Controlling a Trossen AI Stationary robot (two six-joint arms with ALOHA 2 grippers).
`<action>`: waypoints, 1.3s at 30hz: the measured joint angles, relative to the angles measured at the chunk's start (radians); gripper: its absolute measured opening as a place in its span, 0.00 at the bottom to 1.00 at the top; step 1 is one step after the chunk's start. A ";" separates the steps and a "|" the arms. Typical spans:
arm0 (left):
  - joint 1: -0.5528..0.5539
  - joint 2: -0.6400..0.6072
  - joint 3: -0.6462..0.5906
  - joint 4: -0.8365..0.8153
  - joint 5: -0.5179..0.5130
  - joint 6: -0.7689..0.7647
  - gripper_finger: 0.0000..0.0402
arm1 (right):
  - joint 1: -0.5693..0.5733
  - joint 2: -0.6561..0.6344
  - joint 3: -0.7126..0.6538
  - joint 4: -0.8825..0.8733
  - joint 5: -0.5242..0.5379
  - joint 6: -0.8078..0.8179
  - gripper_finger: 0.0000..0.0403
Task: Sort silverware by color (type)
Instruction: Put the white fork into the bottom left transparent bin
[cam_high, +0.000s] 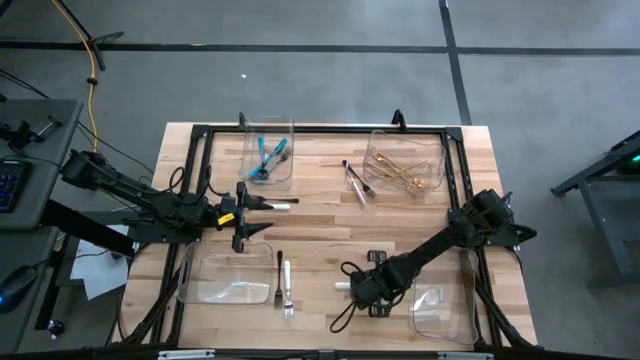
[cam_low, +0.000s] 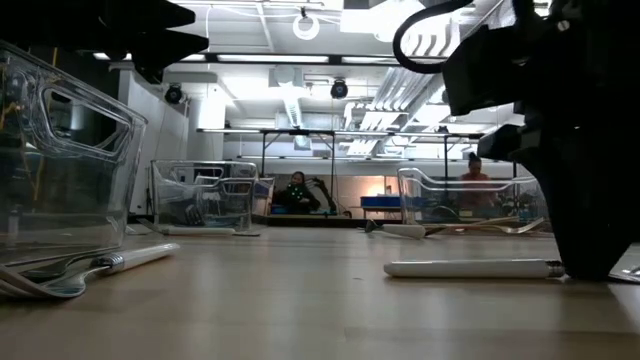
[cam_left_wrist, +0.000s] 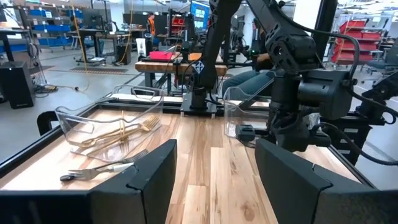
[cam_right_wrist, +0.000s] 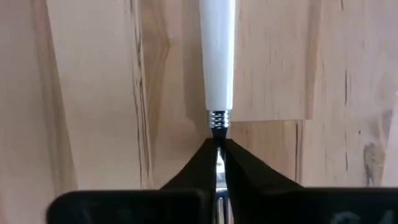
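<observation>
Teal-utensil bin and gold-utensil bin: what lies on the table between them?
In the high view, a dark utensil and a white-handled one lie loose on the wood between the teal-utensil bin and the gold-utensil bin, nearer the gold one.

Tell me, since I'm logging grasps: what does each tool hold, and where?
Right tool: white-handled utensil, pinched at its metal neck. Left tool: open, holding nothing.

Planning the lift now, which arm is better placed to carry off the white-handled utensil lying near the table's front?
The right. Its gripper is shut on the white-handled utensil at the metal neck. The left gripper hangs open farther back, holding nothing.
</observation>
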 joint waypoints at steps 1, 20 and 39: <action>0.000 0.000 0.000 0.000 0.000 0.000 0.53 | -0.004 0.000 0.000 -0.001 -0.002 -0.001 0.04; 0.000 0.000 0.000 0.084 0.000 -0.104 0.53 | -0.050 -0.098 -0.004 -0.063 0.194 -0.056 0.00; 0.000 0.000 0.000 0.061 -0.003 -0.060 0.53 | -0.138 -0.449 -0.500 0.710 0.281 0.078 0.00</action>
